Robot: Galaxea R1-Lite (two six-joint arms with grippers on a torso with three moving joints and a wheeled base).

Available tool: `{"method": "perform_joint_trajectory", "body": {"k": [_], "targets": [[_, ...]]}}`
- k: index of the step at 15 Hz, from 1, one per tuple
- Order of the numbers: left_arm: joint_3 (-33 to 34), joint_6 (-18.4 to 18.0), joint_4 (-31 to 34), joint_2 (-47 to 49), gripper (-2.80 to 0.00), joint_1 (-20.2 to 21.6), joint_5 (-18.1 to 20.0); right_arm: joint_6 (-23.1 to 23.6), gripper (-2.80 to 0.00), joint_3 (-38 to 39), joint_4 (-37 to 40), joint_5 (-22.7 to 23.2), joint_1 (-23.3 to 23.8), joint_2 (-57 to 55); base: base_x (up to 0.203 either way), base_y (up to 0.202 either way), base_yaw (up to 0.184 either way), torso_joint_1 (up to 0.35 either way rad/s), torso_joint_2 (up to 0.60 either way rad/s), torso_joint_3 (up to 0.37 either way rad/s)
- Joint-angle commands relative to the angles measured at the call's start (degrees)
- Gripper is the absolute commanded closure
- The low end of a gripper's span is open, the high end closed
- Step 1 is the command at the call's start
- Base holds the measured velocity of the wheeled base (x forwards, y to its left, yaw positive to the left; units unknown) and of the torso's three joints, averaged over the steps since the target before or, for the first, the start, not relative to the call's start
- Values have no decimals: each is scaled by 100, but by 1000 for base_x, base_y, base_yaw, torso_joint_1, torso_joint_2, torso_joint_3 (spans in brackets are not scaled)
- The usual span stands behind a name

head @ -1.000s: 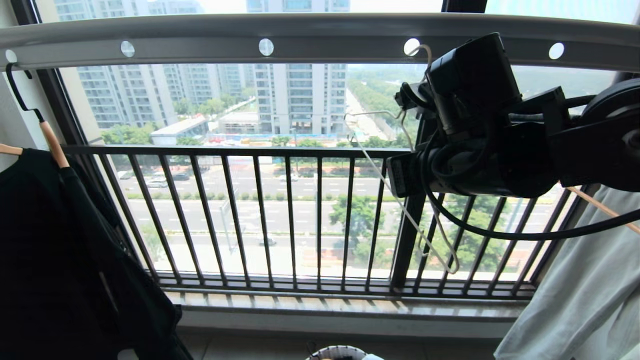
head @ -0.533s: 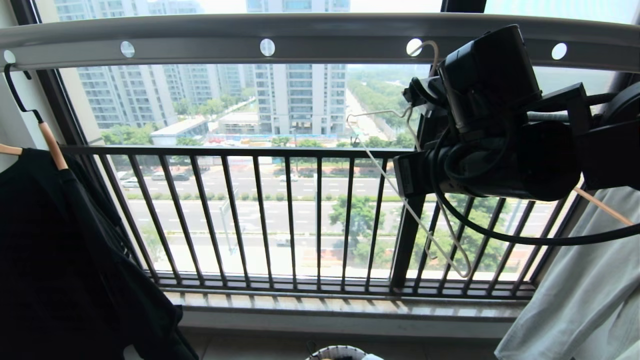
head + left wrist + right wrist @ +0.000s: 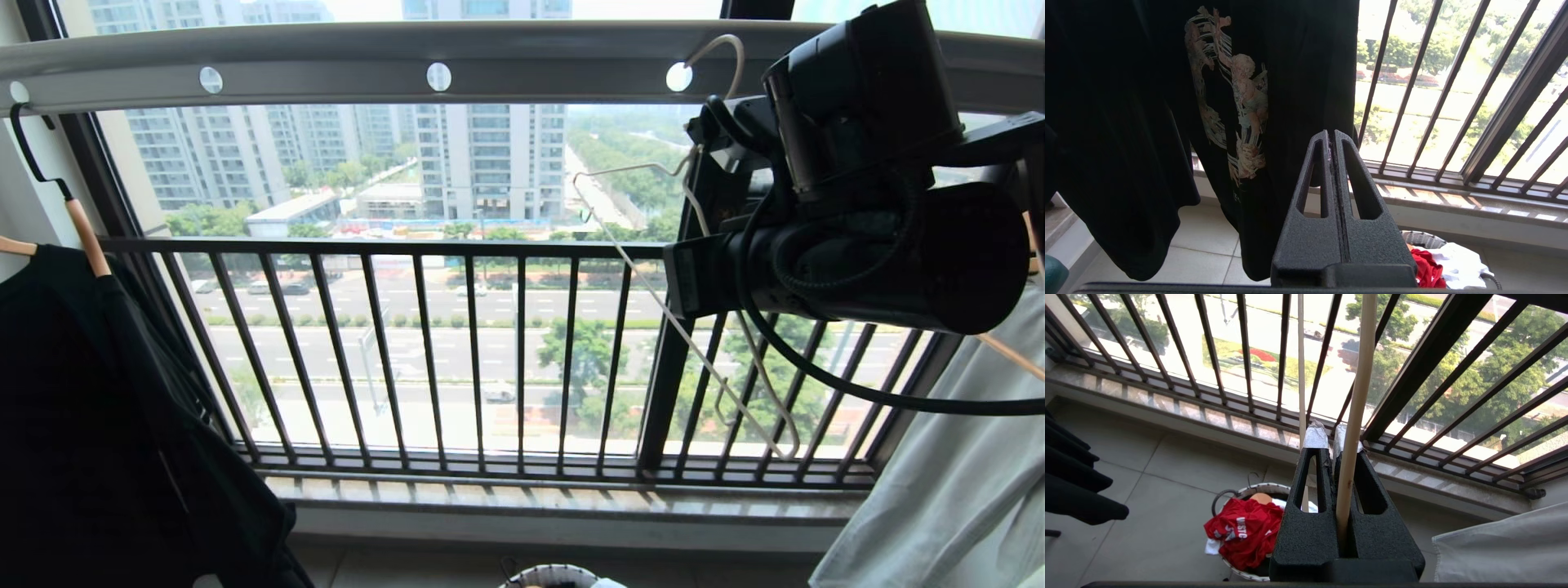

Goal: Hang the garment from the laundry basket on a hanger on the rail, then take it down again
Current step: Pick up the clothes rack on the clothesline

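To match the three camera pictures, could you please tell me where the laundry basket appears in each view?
Head view: the laundry basket peeks in at the bottom edge, centre, below the sill.
Left wrist view: on the floor beside the left gripper, only part of it showing.
Right wrist view: on the floor behind the right gripper, with the red garment in it.
Shared landmark: the black railing.

Red garment [image 3: 1244,533] crumpled in laundry basket [image 3: 1248,491]; cream hanger [image 3: 694,343] tilted.

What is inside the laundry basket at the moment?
The laundry basket holds the crumpled red garment, draped over its rim, white fabric and something orange. Whatever lies below them is covered.
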State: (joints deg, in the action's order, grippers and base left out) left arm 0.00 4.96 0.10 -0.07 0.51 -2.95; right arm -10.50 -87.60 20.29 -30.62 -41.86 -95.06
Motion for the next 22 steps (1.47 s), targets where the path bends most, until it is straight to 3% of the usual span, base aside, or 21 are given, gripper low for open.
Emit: {"method": "perform_joint_trajectory", "body": {"k": [1,6,9,14,17,21,22], "targets": [[0,5,-1,7,0,2,-4,-4,0,95,11,-20,-91,309,0,0,0,0,0,0],[0,5,-1,7,0,2,-4,-12,0,585,27,-5,-267,1021,0,0,0,0,0,0],[0,5,-1,7,0,2,-4,4,0,1279,63,52,-330,1701,0,0,0,0,0,0],[0,5,-1,7,0,2,-4,47,0,2859,65,799,-321,2717,0,0,0,0,0,0],[0,5,-1,7,0,2,-4,182,0,3315,57,1996,-184,3015,0,0,0,0,0,0],[0,5,-1,7,0,2,-4,784,0,3583,-71,3638,664,2890,0,0,0,0,0,0],[0,5,-1,7,0,2,-4,834,0,3623,-252,3845,855,2720,0,0,0,0,0,0]]}}
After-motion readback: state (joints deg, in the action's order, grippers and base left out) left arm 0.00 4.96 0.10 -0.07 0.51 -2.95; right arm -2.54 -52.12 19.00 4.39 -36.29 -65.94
